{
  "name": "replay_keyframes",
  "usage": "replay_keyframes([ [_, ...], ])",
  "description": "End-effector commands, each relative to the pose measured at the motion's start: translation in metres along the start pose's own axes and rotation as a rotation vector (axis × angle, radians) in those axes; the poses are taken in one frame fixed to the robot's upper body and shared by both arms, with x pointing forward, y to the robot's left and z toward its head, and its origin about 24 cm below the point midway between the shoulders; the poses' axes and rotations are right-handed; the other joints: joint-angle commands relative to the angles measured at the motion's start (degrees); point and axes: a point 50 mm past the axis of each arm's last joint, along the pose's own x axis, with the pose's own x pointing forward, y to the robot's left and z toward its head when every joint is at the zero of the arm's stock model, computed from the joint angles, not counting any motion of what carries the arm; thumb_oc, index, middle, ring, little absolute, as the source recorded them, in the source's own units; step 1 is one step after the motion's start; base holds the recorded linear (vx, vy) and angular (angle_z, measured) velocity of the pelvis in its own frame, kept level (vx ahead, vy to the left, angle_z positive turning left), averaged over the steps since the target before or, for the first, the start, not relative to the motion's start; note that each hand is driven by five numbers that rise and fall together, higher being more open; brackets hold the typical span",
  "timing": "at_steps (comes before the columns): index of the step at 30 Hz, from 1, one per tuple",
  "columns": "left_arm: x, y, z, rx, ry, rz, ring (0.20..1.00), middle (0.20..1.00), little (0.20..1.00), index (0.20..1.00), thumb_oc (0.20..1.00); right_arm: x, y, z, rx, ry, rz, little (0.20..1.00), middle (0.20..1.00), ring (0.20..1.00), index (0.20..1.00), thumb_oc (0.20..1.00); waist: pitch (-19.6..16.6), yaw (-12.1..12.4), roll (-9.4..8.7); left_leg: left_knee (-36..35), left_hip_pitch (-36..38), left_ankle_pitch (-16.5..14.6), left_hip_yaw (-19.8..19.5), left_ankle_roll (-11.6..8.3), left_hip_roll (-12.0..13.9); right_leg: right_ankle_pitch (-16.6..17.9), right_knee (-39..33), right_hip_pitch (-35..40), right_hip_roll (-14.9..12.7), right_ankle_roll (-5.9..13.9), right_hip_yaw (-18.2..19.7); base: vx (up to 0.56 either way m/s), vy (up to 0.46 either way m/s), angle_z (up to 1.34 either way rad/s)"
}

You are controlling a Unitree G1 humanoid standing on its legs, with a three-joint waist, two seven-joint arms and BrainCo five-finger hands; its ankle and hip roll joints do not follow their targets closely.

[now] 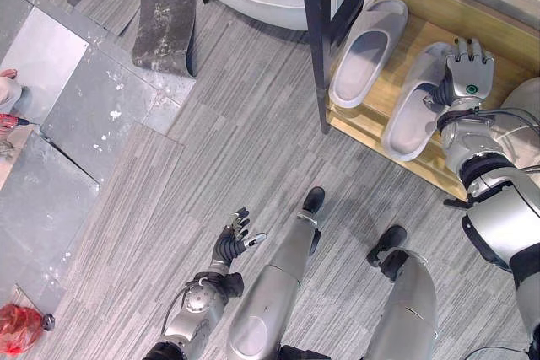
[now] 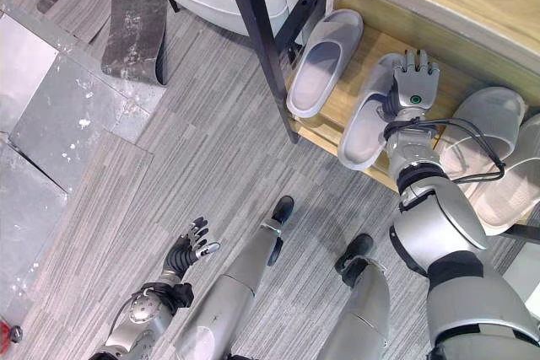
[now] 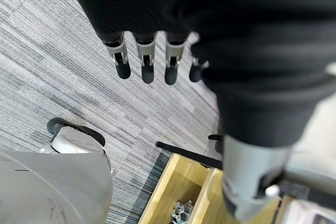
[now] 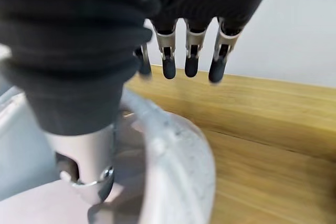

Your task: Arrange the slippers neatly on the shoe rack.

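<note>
Slippers: the nearer slipper lies lengthwise toward upper right directly under the straight-fingered, empty right hand; the left hand, relaxed and empty, hangs at lower left.

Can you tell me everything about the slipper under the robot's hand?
The slipper is pale grey, a chunky open-toe slide with a wide strap and a smooth foam-like look. It lies sole down on the lower wooden shelf of the shoe rack, its heel end sticking out past the shelf's front edge. A matching slipper lies just beside it, angled nearly the same way. The right hand is over its toe end, fingers straight; whether it presses on the strap is unclear.
</note>
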Motion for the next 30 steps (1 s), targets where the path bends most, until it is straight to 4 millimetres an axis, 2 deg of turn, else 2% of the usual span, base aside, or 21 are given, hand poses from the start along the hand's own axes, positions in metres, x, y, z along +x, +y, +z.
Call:
replay_keyframes([
  [1,0.0,0.009,0.005,0.013,-0.032,0.027,1.0,1.0,1.0,1.0,1.0,0.016,-0.027,-0.015,0.024,0.058,-0.116,1.0,1.0,1.0,1.0,1.0,1.1,0.4,0.89,1.7,2.6,-7.6,-0.1,0.72,1.5,-3.4,-2.6,4.3,2.0,1.64,2.4,0.0,0.0,0.0],
  [8,0.002,0.012,0.005,0.024,-0.023,0.049,1.0,1.0,1.0,1.0,1.0,0.02,-0.039,0.016,0.22,0.033,-0.192,1.0,1.0,1.0,1.0,1.0,1.3,-1.0,0.35,-0.3,5.4,-7.4,0.4,0.55,2.2,-2.4,-5.2,6.9,2.6,1.9,2.2,0.0,0.001,-0.01],
  [10,0.001,0.013,0.002,0.016,-0.009,0.071,1.0,1.0,1.0,1.0,1.0,0.018,-0.047,0.04,0.401,0.011,-0.233,1.0,1.0,1.0,1.0,1.0,1.6,-2.5,-0.23,-2.0,7.5,-7.0,0.7,0.36,2.8,-1.8,-7.0,8.7,3.1,1.94,2.2,0.01,-0.007,-0.06],
  [11,0.001,0.012,-0.003,0.011,0.008,0.083,1.0,1.0,1.0,1.0,1.0,0.013,-0.048,0.053,0.55,0.017,-0.247,1.0,1.0,1.0,1.0,1.0,1.8,-3.2,-0.35,-2.5,8.2,-7.0,0.9,0.34,3.0,-1.5,-7.7,9.4,3.3,1.98,2.2,0.0,-0.011,-0.16],
  [12,0.0,0.012,-0.005,0.013,0.018,0.09,1.0,1.0,1.0,1.0,1.0,0.008,-0.044,0.057,0.634,0.035,-0.236,1.0,1.0,1.0,1.0,1.0,1.8,-3.4,-0.39,-2.9,8.6,-6.9,0.9,0.31,3.2,-1.4,-8.3,9.8,3.4,2.03,2.1,0.0,-0.003,-0.21],
  [13,0.002,0.01,-0.006,0.004,0.021,0.097,1.0,1.0,1.0,1.0,1.0,0.0,-0.04,0.068,0.883,0.105,-0.225,1.0,1.0,1.0,1.0,1.0,2.0,-4.0,-0.2,-3.2,9.0,-6.8,1.0,0.27,3.3,-1.2,-8.7,10.3,3.5,2.05,2.2,0.0,-0.002,-0.2],
  [14,0.001,0.01,-0.008,0.006,0.028,0.102,1.0,1.0,1.0,1.0,1.0,-0.005,-0.036,0.07,0.909,0.109,-0.213,1.0,1.0,1.0,1.0,1.0,1.9,-4.0,-0.38,-3.3,9.2,-6.9,1.1,0.27,3.3,-1.2,-8.9,10.5,3.6,2.04,2.2,-0.01,0.004,-0.11],
  [15,0.002,0.008,-0.011,0.014,0.043,0.105,1.0,1.0,1.0,1.0,1.0,-0.02,-0.021,0.075,1.169,0.248,-0.19,1.0,1.0,1.0,1.0,1.0,2.2,-4.7,-0.11,-3.3,9.6,-7.0,1.3,0.27,3.4,-1.3,-9.1,11.0,3.5,2.03,2.1,0.0,0.003,-0.05],
  [16,0.001,0.009,-0.011,0.017,0.045,0.105,1.0,1.0,1.0,1.0,1.0,-0.021,-0.021,0.074,1.171,0.25,-0.189,1.0,1.0,1.0,1.0,1.0,2.1,-4.6,-0.2,-3.3,9.6,-7.0,1.3,0.26,3.4,-1.4,-9.1,11.0,3.5,2.03,2.1,0.0,0.001,-0.05],
  [17,0.0,0.009,-0.014,0.035,0.056,0.106,1.0,1.0,1.0,1.0,1.0,-0.029,-0.008,0.069,1.175,0.311,-0.176,1.0,1.0,1.0,1.0,1.0,2.0,-4.8,0.02,-3.6,10.0,-7.0,1.3,0.25,3.5,-1.5,-9.3,11.3,3.6,2.07,1.9,0.0,-0.003,-0.06],
  [18,0.0,0.009,-0.015,0.036,0.057,0.106,1.0,1.0,1.0,1.0,1.0,-0.03,-0.008,0.069,1.175,0.312,-0.176,1.0,1.0,1.0,1.0,1.0,2.0,-4.8,0.01,-3.7,10.0,-7.0,1.3,0.24,3.5,-1.5,-9.3,11.4,3.6,2.07,1.9,0.0,-0.006,-0.07],
  [19,0.002,0.006,-0.015,0.044,0.058,0.114,1.0,1.0,1.0,1.0,1.0,-0.041,0.006,0.067,1.252,0.399,-0.153,1.0,1.0,1.0,1.0,1.0,1.9,-5.1,0.15,-3.7,10.3,-7.0,1.4,0.24,3.6,-1.5,-9.4,11.6,3.7,2.09,1.9,0.0,0.0,0.0],
  [21,0.002,0.005,-0.016,0.046,0.061,0.112,1.0,1.0,1.0,1.0,1.0,-0.046,0.012,0.066,1.259,0.418,-0.133,1.0,1.0,1.0,1.0,1.0,1.8,-5.1,0.24,-3.7,10.4,-7.1,1.4,0.24,3.6,-1.5,-9.4,11.7,3.7,2.12,2.0,0.0,0.0,0.0],
  [22,0.003,0.006,-0.015,0.048,0.058,0.112,1.0,1.0,1.0,1.0,1.0,-0.053,0.026,0.064,1.289,0.477,-0.064,1.0,1.0,1.0,1.0,1.0,1.8,-4.9,0.4,-3.6,10.5,-7.1,1.5,0.24,3.6,-1.4,-9.6,12.0,3.6,2.21,1.8,0.0,0.0,0.0],
  [27,0.006,0.006,-0.016,0.062,0.068,0.117,1.0,1.0,1.0,1.0,1.0,-0.058,0.039,0.063,1.299,0.537,0.015,1.0,1.0,1.0,1.0,1.0,1.8,-4.6,0.49,-3.6,10.4,-7.0,1.5,0.21,3.7,-1.3,-9.6,11.9,3.6,2.23,1.8,0.0,0.0,0.0],
  [30,0.009,0.003,-0.017,0.072,0.076,0.111,1.0,1.0,1.0,1.0,1.0,-0.062,0.049,0.066,1.364,0.616,0.086,1.0,1.0,1.0,1.0,1.0,2.0,-4.2,0.62,-3.4,10.2,-6.9,1.5,0.26,3.7,-1.4,-9.5,11.8,3.7,2.26,1.7,0.0,0.0,0.0],
])
